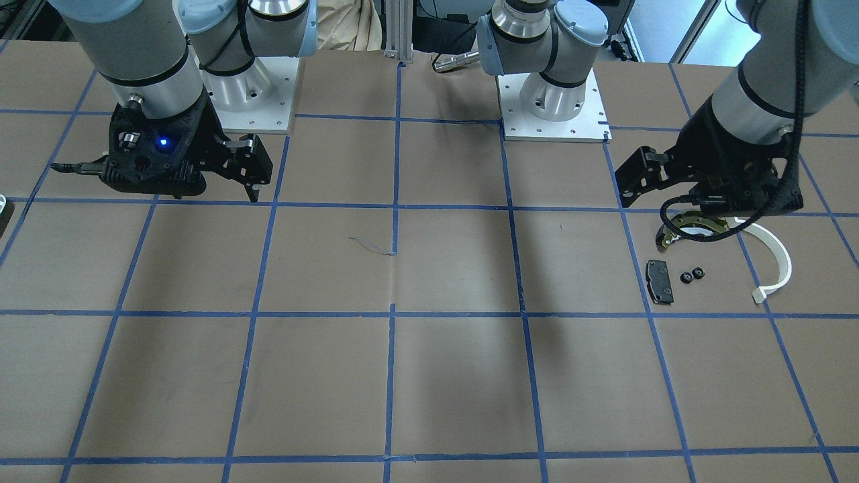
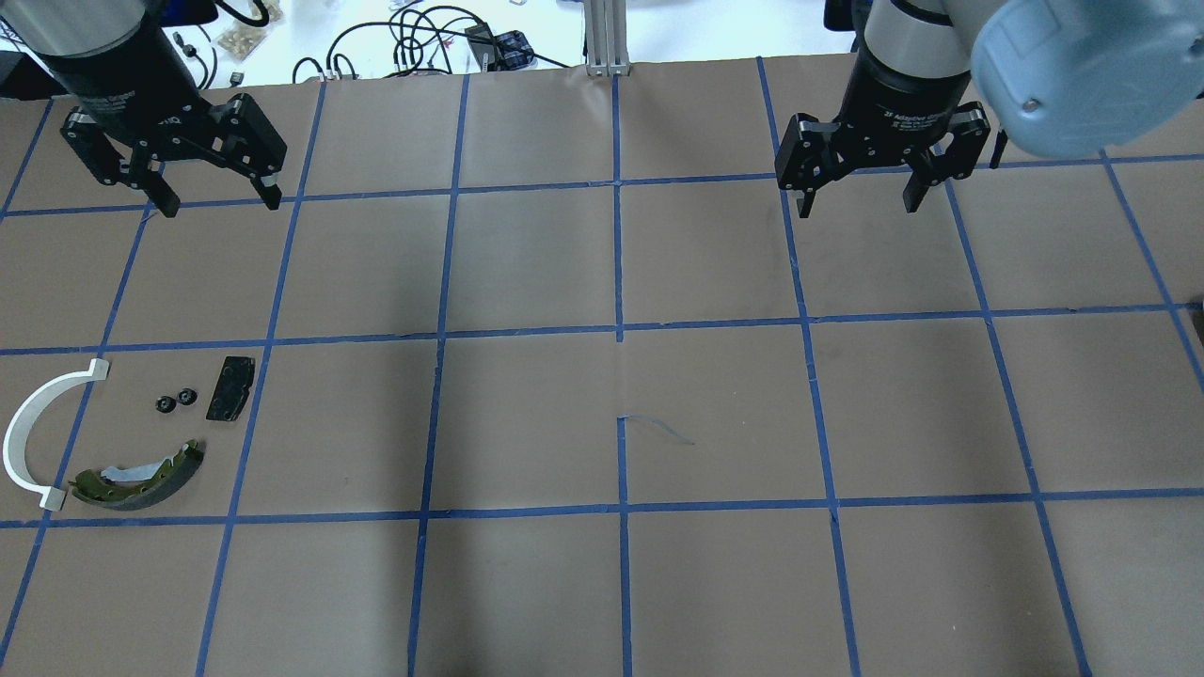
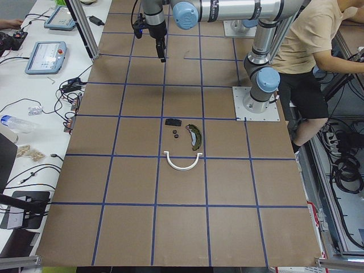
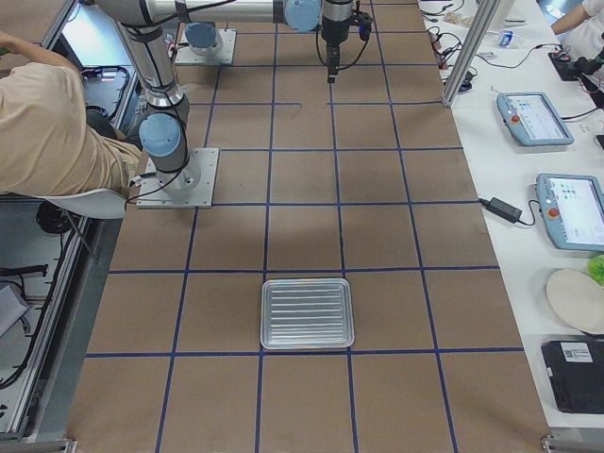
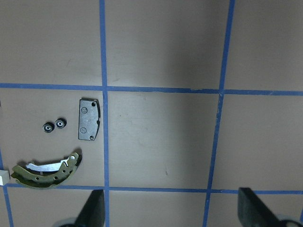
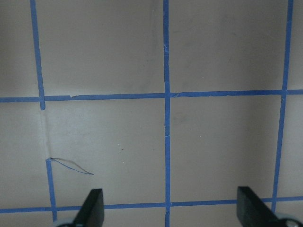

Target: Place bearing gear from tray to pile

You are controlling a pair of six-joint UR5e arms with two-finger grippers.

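the left end effector (image 2: 221, 202) and right end effector (image 2: 858, 207) hang wide open above the desk (image 2: 715, 414). what look like two bearing gears (image 2: 165, 404) lie in the pile (image 2: 132, 480), just beside the black pad (image 2: 230, 387).

A ribbed metal tray (image 4: 307, 313) lies on the gridded table (image 4: 396, 236); 1 person (image 4: 47, 123) alongside.

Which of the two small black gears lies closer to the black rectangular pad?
The right-hand gear in the overhead view, next to the black pad; the other gear sits farther off, toward the white arc.
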